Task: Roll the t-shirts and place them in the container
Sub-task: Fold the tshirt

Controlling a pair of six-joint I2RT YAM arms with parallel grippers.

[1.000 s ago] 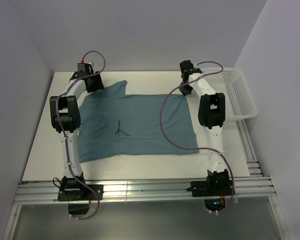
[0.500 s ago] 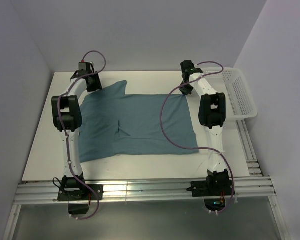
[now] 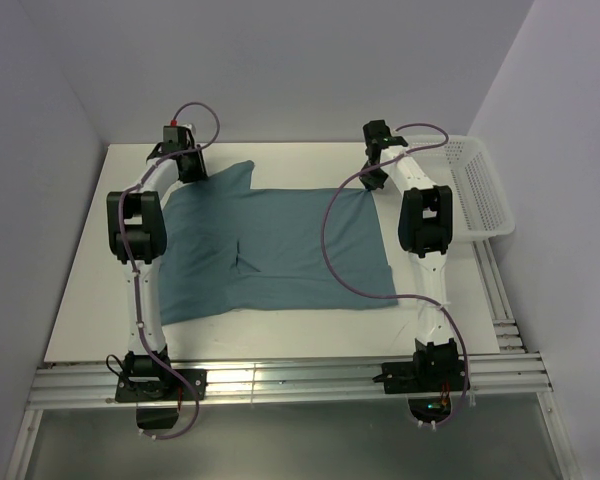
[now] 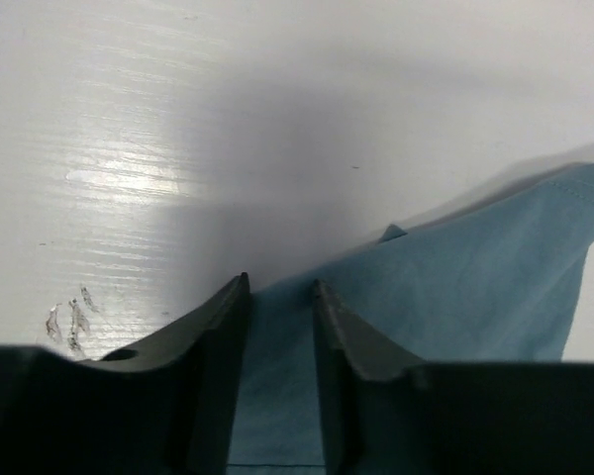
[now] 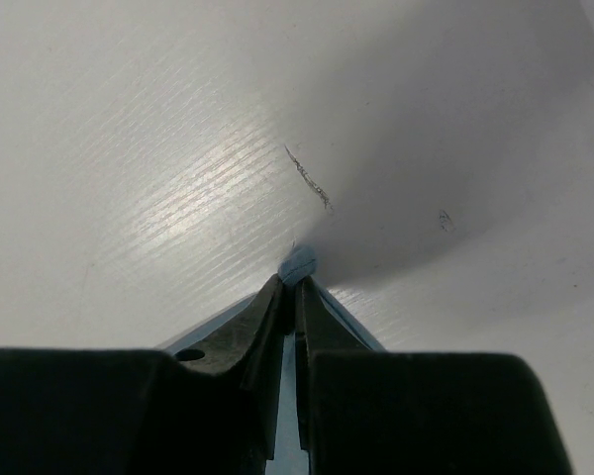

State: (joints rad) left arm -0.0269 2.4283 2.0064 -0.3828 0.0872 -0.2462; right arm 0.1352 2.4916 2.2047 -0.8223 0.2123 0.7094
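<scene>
Teal t-shirt (image 3: 280,250) lay spread flat on white table (image 3: 90,290), between the two arms. Right gripper (image 5: 289,284) pinched nearly closed on its far right corner. Left gripper (image 4: 279,289) sat at the far left edge, jaws part-open, cloth lying between them. Mesh basket (image 3: 477,190) stood at the table's right edge.

The whole table (image 3: 80,300) is seen from above and behind the arm bases (image 3: 150,375) by the top camera, tilted down toward the far side. The left wrist view is taken close over the left gripper (image 4: 279,283), aimed along its fingers at the shirt (image 4: 475,287) edge and bare table. The right wrist view is set likewise behind the right gripper (image 5: 290,283), very near the tabletop. The shirt's far edge is shared with the top view.
</scene>
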